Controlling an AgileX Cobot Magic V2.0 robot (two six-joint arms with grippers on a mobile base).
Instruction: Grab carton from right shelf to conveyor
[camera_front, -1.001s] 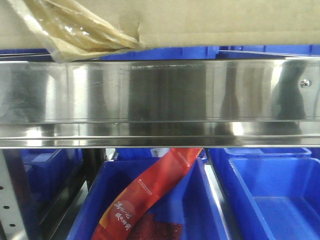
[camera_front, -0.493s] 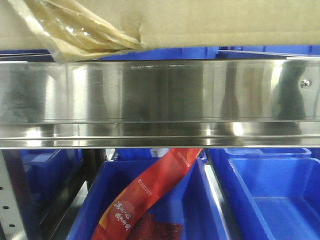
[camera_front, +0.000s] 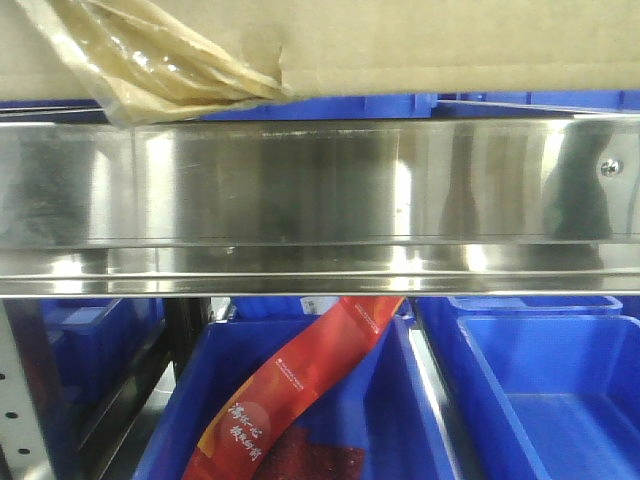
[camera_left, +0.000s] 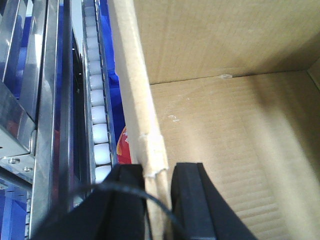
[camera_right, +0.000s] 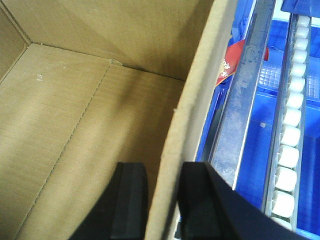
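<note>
**Plain brown corrugated cardboard carton (camera_front: 450, 45) held at both side walls, at the shelf**

- Position: the carton's base edge is seen just above the broad mirror-like front rail of the shiny stainless-steel right shelf (camera_front: 320, 190), with a tuft of amber glossy tape (camera_front: 160, 60) hanging at its left corner. A blue strip shows between base and rail. The box is held clear of the white plastic rollers (camera_left: 100, 115).
- Left gripper (camera_left: 156, 172): one black finger is set each side of the left wall and pressed narrow against the cardboard.
- Right gripper (camera_right: 164, 170): the right wall is pinched the same way, one finger inside and one outside.
- Below the rail: blue plastic bins (camera_front: 540, 390) are noted, one with a red printed packet (camera_front: 300, 390).
- Conveyor: not in view.
- Step judged: grasp made, carton drawn clear of the shelf.
- Next move: an even carry by both arms toward the conveyor is called for. Thin walls may flex or slip if one side leads.
</note>
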